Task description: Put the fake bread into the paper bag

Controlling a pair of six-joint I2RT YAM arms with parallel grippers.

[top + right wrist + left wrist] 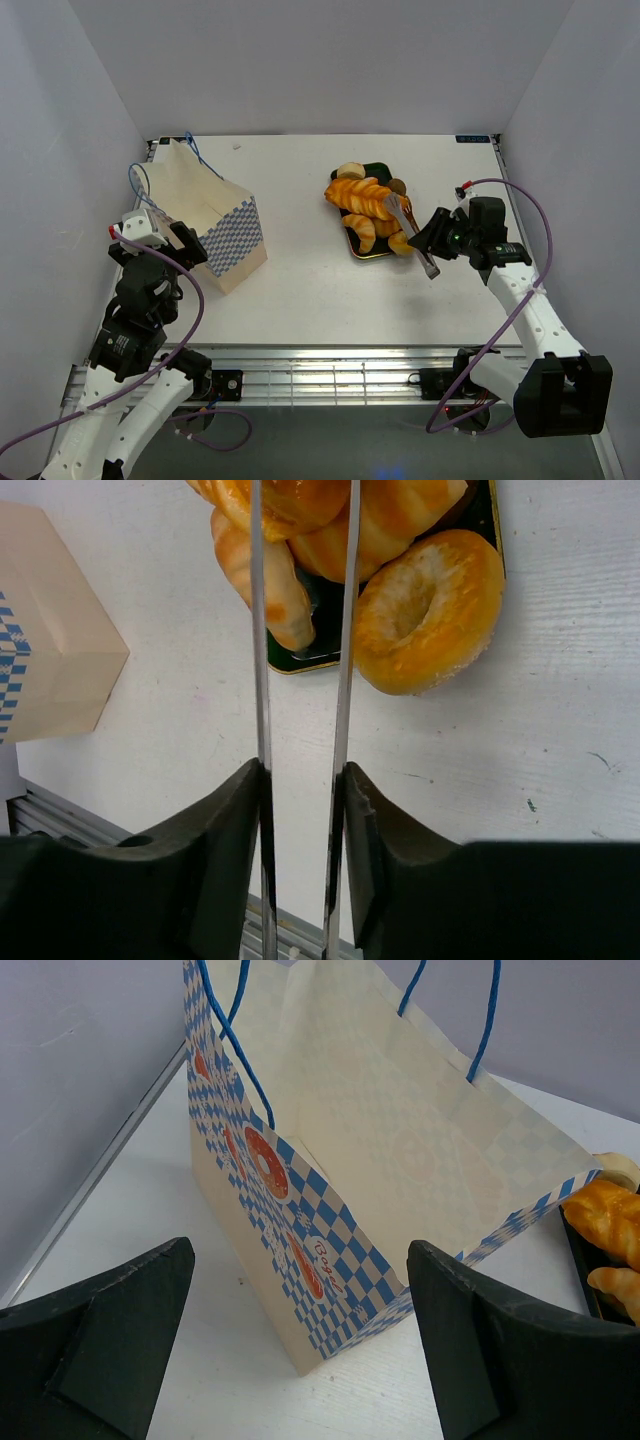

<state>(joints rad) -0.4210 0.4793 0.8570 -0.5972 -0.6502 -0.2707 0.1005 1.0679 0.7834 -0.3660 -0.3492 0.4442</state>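
The fake bread [368, 200] is a heap of glossy golden pieces on a dark tray [372, 254] right of centre. My right gripper [437, 232] is shut on metal tongs [410, 235]. In the right wrist view the gripper [300, 780] presses the two tong blades [258, 680] together, and their tips flank a long bread piece [290, 505] at the top edge. A ring-shaped bun [430, 610] lies beside the tongs. The paper bag [215, 225] stands open at the left. My left gripper [175, 235] is open and empty just in front of it [400, 1150].
The bag's blue string handles [235, 1040] stand up at its mouth. Grey walls close in the table on the left, back and right. A metal rail [330, 365] runs along the near edge between the arm bases. The bag's corner shows in the right wrist view [40, 640].
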